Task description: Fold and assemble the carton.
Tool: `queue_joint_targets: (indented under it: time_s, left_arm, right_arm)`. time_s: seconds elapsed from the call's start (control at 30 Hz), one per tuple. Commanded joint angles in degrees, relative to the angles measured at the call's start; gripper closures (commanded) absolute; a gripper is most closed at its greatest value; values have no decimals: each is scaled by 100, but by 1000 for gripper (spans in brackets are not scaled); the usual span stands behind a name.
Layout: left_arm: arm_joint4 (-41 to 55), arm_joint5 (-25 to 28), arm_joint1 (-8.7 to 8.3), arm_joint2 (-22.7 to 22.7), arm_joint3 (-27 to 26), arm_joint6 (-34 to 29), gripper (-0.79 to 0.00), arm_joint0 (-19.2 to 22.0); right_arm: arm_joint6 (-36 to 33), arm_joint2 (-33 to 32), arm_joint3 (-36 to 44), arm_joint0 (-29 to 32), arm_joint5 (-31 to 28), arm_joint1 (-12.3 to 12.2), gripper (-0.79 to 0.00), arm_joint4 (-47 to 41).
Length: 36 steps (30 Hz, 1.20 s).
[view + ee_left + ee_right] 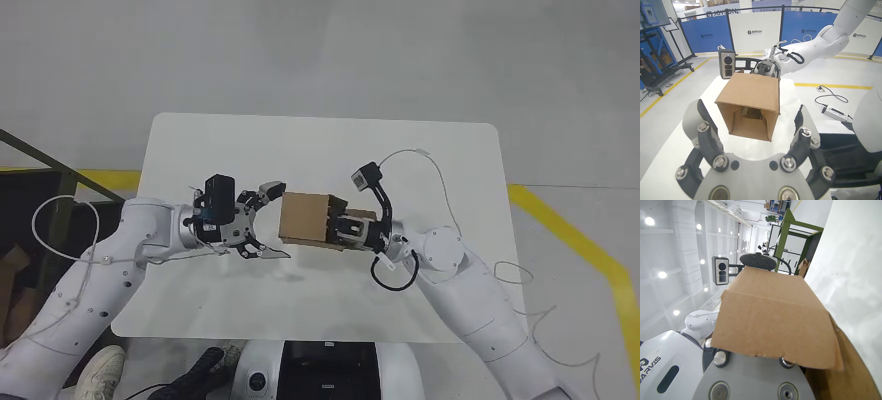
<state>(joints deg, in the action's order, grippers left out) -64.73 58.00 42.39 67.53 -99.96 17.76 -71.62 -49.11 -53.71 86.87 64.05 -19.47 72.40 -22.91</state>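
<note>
Over on the left, our left gripper (272,221) gapes wide and empty, just beside the carton (303,218), which is held off the table (450,200) by its right end, clamped in our right gripper (345,228). We'd worry a hard push twists it loose.

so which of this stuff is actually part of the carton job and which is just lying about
For the job: carton, held by the right gripper; open left gripper facing its open end; table.
Just lying about: power brick down beside the table; blue barrier panels; green rack.
</note>
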Motion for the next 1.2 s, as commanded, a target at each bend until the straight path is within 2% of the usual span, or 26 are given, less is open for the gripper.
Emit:
queue_joint_targets:
  time_s: [0.0, 0.47, 0.53, 0.57, 0.63, 0.8, 1.17]
  left_arm:
    - [-14, 0, 11, -60, 23, 11, -785, 39]
    - [68, 0, -27, -369, 73, 22, -770, 194]
    - [81, 0, -41, -404, 66, 35, -597, 202]
    - [86, 0, -48, -421, 63, 38, -542, 209]
    - [93, 0, -60, -444, 64, 44, -486, 224]
    - [129, 0, -86, -485, 72, 72, -459, 236]
    - [197, 0, -139, -469, 52, 121, -505, 207]
  right_arm:
    - [-40, 9, 6, -7, 16, 0, 0, 27]
    - [-245, 38, 22, -71, 72, 7, 0, 50]
    - [-250, 42, 27, -74, 70, 9, 0, 50]
    - [-246, 46, 30, -74, 73, 11, 0, 51]
    - [-248, 55, 33, -76, 75, 13, 0, 60]
    - [-257, 56, 21, -79, 85, 18, 0, 47]
    - [-236, -104, -6, -55, 164, -16, 0, 119]
